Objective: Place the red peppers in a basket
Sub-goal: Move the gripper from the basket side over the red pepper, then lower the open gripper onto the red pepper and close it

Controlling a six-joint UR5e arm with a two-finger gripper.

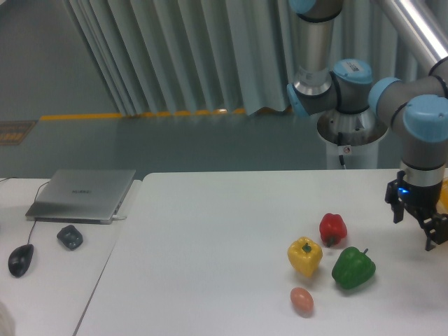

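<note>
The red pepper [333, 229] rests on the white table, small and glossy with a dark stem on top. My gripper [414, 226] hangs to its right, a hand's width away and well above the table surface. Its two dark fingers are spread apart and hold nothing, so it is open. Behind the gripper, at the right edge of the frame, shows a sliver of the yellow-orange basket [444, 195]; the rest of it is out of view.
A yellow pepper [305, 256] and a green pepper [353, 267] lie just in front of the red one, with a pinkish egg-shaped object [302, 301] nearer still. A laptop [82, 194], a mouse [20, 260] and a dark lump [69, 236] sit on the left table.
</note>
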